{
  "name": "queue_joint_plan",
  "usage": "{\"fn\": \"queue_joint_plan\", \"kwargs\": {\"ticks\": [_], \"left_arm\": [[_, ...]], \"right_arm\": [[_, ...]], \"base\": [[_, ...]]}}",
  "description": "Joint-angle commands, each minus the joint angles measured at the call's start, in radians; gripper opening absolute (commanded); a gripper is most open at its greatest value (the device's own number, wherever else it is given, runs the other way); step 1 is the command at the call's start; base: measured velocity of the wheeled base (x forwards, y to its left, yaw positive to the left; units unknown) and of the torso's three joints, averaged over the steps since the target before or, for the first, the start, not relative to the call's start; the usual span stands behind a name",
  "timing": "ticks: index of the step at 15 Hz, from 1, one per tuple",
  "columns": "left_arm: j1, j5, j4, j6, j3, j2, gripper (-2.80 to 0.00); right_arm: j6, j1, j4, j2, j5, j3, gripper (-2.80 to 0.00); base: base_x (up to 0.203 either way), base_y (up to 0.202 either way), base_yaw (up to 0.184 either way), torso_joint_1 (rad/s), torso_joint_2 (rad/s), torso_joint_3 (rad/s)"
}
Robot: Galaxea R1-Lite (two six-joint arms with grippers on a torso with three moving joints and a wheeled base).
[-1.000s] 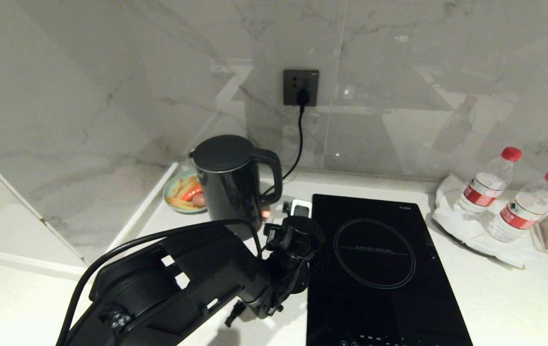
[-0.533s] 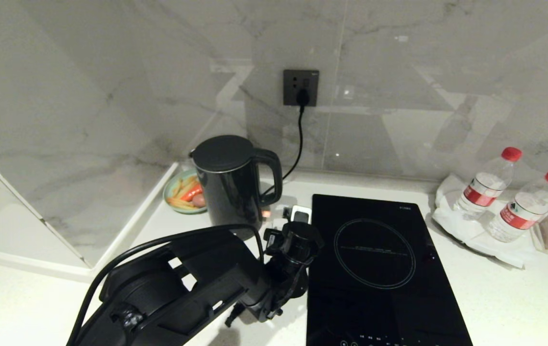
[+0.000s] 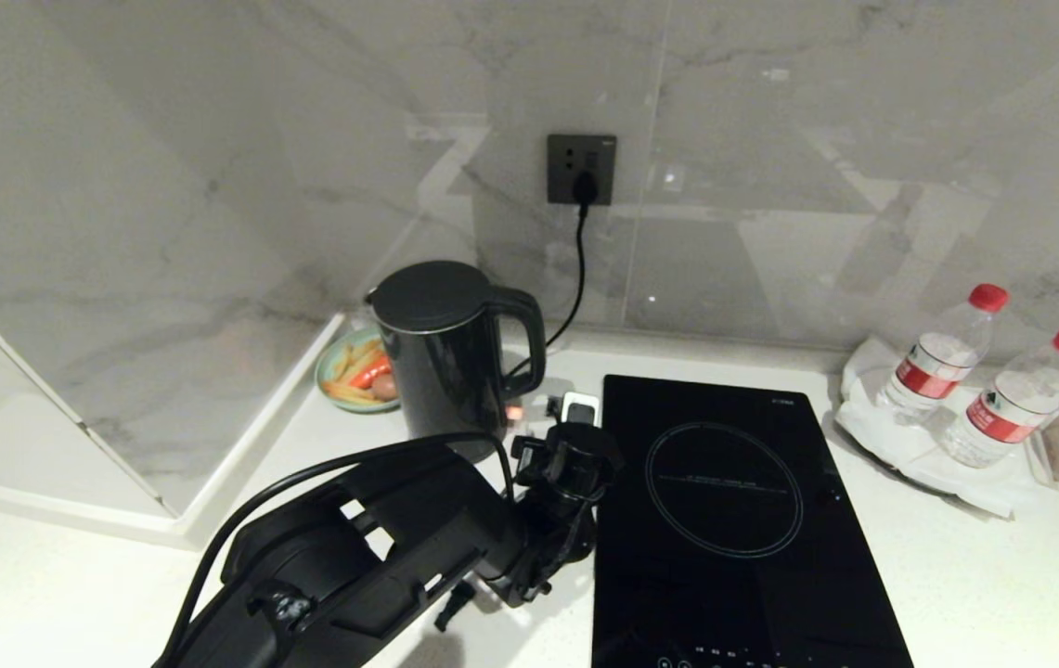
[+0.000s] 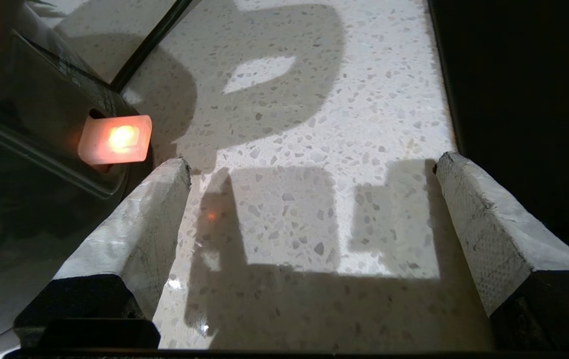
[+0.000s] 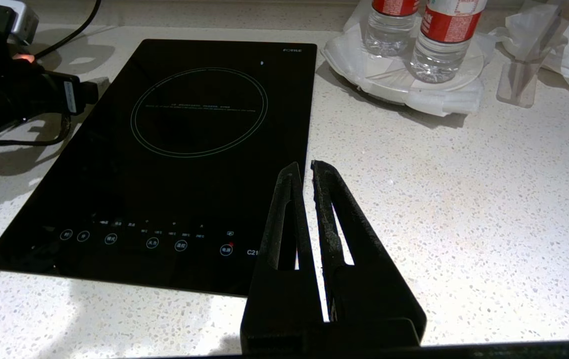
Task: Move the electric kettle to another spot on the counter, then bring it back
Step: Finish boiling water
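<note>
The electric kettle (image 3: pixel 450 353) stands upright at the back of the counter (image 3: pixel 956 575), handle turned toward the hob, with an orange light glowing at its foot. My left gripper (image 3: pixel 566 413) hovers low over the counter just in front of the handle side of the kettle, open and empty. In the left wrist view the white-padded fingers (image 4: pixel 134 229) stand wide apart around the left gripper's centre (image 4: pixel 314 162), with only speckled counter (image 4: pixel 314 99) between them. The kettle's dark body (image 4: pixel 30 114) and lit switch (image 4: pixel 114 139) lie just beside one fingertip. My right gripper (image 5: pixel 304 164) is parked shut over the counter (image 5: pixel 464 199).
A black glass hob (image 3: pixel 733 520) lies right of the left gripper. Behind the kettle sit a green plate of food (image 3: pixel 357 371) and a wall socket (image 3: pixel 582 169) with a black cord. Two water bottles (image 3: pixel 947 348) stand on a white tray at the right.
The left arm has crept forward and to the right, bringing its gripper slightly closer to the kettle's foot. The fingers stay open and the kettle has not moved.
</note>
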Motion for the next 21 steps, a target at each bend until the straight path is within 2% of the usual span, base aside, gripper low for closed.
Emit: {"fn": "queue_joint_plan", "kwargs": {"ticks": [1, 16, 18, 21], "left_arm": [[0.004, 0.004, -0.005, 0.0, -0.024, 0.022, 0.0], [0.01, 0.01, -0.005, 0.004, -0.035, 0.001, 0.0], [0.008, 0.01, -0.006, 0.004, -0.016, -0.001, 0.0], [-0.002, 0.01, -0.019, -0.002, 0.076, -0.028, 0.0]], "right_arm": [[0.0, 0.0, 0.0, 0.002, 0.0, 0.0, -2.8], [0.0, 0.0, 0.0, 0.002, 0.001, 0.0, -2.8], [0.0, 0.0, 0.0, 0.002, 0.0, 0.0, -2.8], [0.0, 0.0, 0.0, 0.002, 0.0, 0.0, -2.8]], "base": [[0.0, 0.0, 0.0, 0.0, 0.0, 0.0], [0.0, 0.0, 0.0, 0.0, 0.0, 0.0], [0.0, 0.0, 0.0, 0.0, 0.0, 0.0], [0.0, 0.0, 0.0, 0.0, 0.0, 0.0]]}}
